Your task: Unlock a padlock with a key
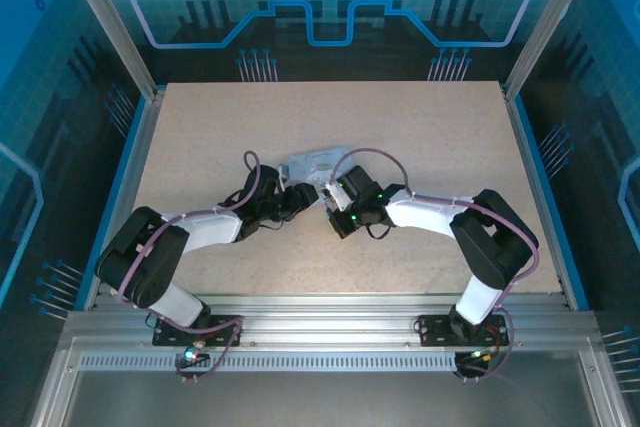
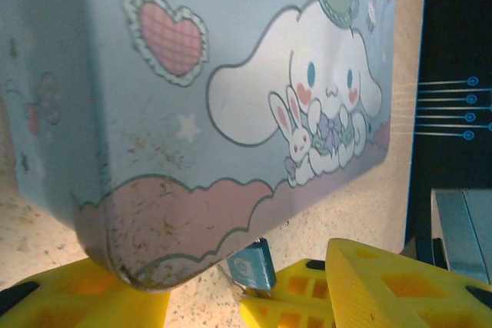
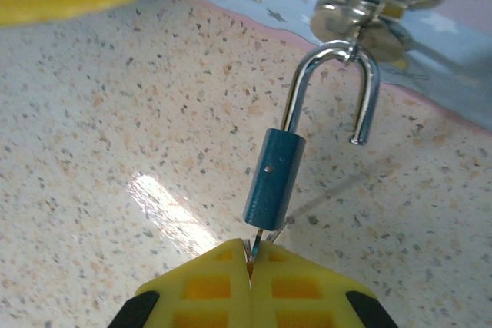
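I am pinching the thin dark metal key [image 3: 257, 237] in my right hand [image 3: 250, 260], which is closing tight on it, and the key is sitting in the bottom of the small blue metal padlock [image 3: 274, 178]. Its silver shackle is standing open, hooking through the shiny clasp [image 3: 369, 1] of the pale-blue cartoon-printed tin [image 2: 231, 74] on the speckled bench [image 3: 115, 128]. My left hand [image 1: 298, 197] is moving half wide at the tin's corner.

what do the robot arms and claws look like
The left arm and right arm have white shells, black joints and purplish cables looped along them. A green light glows by the right wrist. The left claw and right claw have yellow fingers moulded with a square grid, on black mounts.
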Controlling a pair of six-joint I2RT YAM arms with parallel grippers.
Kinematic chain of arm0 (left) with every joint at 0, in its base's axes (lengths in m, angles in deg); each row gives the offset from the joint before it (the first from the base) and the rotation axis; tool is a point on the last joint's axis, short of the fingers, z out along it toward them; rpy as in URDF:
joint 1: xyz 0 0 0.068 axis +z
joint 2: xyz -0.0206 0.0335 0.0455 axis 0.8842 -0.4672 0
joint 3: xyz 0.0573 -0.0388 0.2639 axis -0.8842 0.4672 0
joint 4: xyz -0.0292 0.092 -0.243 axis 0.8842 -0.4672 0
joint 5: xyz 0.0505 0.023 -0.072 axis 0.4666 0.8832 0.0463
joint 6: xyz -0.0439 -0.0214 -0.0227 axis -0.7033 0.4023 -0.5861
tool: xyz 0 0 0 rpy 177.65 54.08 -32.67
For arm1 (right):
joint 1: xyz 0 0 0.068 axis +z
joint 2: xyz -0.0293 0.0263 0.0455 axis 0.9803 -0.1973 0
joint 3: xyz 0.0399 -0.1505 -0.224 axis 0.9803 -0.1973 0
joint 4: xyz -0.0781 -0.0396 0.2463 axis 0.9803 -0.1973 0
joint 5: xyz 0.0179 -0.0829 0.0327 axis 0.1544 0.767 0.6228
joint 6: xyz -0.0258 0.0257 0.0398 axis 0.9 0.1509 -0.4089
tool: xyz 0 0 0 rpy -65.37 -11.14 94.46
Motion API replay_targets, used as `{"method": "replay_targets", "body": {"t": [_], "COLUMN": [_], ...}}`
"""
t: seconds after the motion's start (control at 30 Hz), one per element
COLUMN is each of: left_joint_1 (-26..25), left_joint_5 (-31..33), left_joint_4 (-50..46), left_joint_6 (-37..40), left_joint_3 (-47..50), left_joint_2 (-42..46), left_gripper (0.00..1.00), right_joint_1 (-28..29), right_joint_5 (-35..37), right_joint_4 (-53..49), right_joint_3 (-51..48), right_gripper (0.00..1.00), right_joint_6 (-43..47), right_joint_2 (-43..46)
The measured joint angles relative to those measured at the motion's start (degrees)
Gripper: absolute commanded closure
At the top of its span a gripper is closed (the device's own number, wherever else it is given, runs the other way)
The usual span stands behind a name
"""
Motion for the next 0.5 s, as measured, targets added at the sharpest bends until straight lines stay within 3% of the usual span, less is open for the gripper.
{"method": "replay_targets", "body": {"t": [0.5], "left_joint_1": [3.54], "left_joint_5": [0.11], "left_joint_4": [-0.2], "left_joint_6": [1.66], "left_joint_3": [0.0], "left_joint_2": [0.0], "left_gripper": [0.44], "right_joint_1": [0.0], "right_joint_5": [2.97], "right_joint_4": [-5.77], "right_joint_3": [3.67], "right_gripper": [1.0], "right_joint_6": [12.85], "right_joint_2": [-1.55]}}
